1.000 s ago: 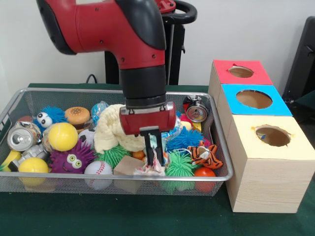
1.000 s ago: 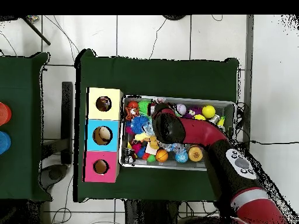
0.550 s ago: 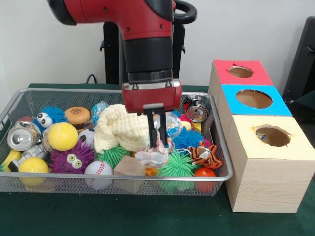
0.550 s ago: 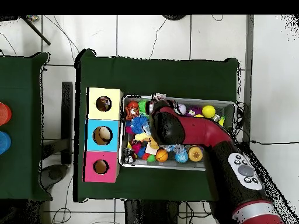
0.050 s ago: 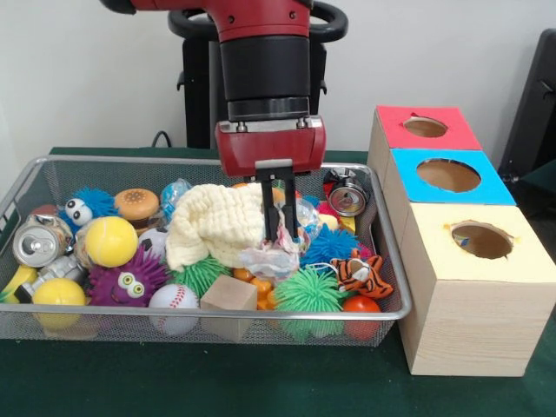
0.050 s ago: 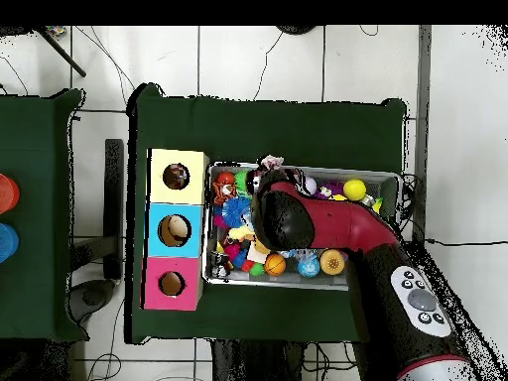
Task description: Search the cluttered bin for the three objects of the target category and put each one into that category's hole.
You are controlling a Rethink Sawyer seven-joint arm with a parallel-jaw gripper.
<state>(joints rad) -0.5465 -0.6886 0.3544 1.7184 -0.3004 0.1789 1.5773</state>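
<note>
The crumpled plastic wrapper [image 5: 271, 259] hangs pinched in the closed claw [image 5: 281, 233], just above the clutter near the middle of the wire bin [image 5: 393, 261]. The hold looks thin — only a corner is caught — so it could slip free or snag the cream cloth [image 5: 213, 224] beside it.

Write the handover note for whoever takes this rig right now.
Gripper: jaws shut on a crumpled plastic wrapper, lifted just above the clutter in the wire bin.
Boxes beside the bin: red-topped box, blue-topped box, yellow-topped box, one hole each.
Done: wrapper picked.
Left: carry it to its hole; I cannot tell which hole applies or whether earlier items went in. Bin holds much clutter, including a cream cloth.
</note>
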